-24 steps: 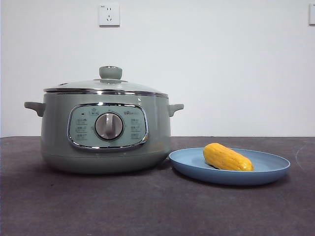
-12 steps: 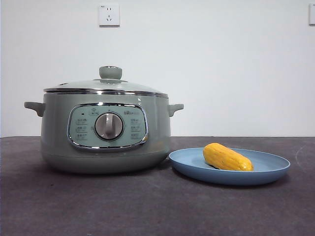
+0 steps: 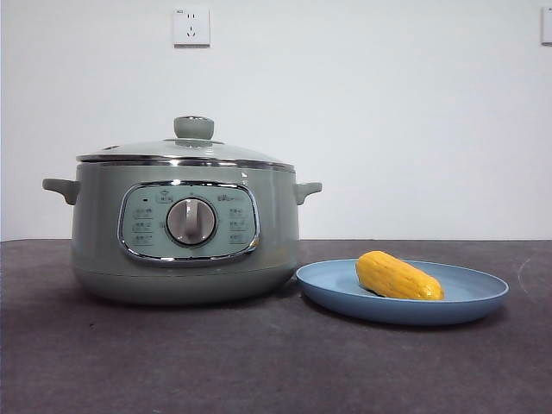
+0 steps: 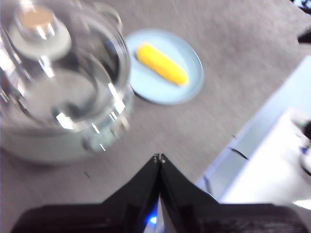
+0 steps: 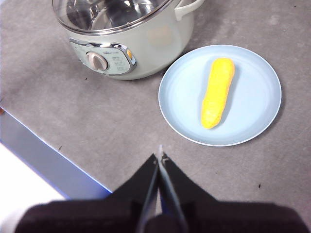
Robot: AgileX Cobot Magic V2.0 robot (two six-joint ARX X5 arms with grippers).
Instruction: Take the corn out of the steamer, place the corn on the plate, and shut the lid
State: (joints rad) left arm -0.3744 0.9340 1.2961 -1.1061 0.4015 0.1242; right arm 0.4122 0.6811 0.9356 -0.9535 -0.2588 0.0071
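The yellow corn (image 3: 398, 276) lies on the light-blue plate (image 3: 483, 297), to the right of the sage-green steamer (image 3: 185, 228). The glass lid (image 3: 185, 151) with its green knob sits closed on the steamer. In the right wrist view the corn (image 5: 217, 92) lies across the plate (image 5: 180, 104), beside the steamer (image 5: 146, 43). My right gripper (image 5: 159, 156) is shut and empty, held high above the table near the plate. My left gripper (image 4: 159, 158) is shut and empty, held high near the steamer (image 4: 58, 141); the lid (image 4: 58, 77), corn (image 4: 162, 64) and plate (image 4: 160, 92) show there too.
The table (image 3: 259, 362) is a dark grey mat. A white wall with a socket (image 3: 191, 26) stands behind. Both wrist views show the table's front edge with a blue-and-white strip (image 5: 43, 160). Neither arm shows in the front view.
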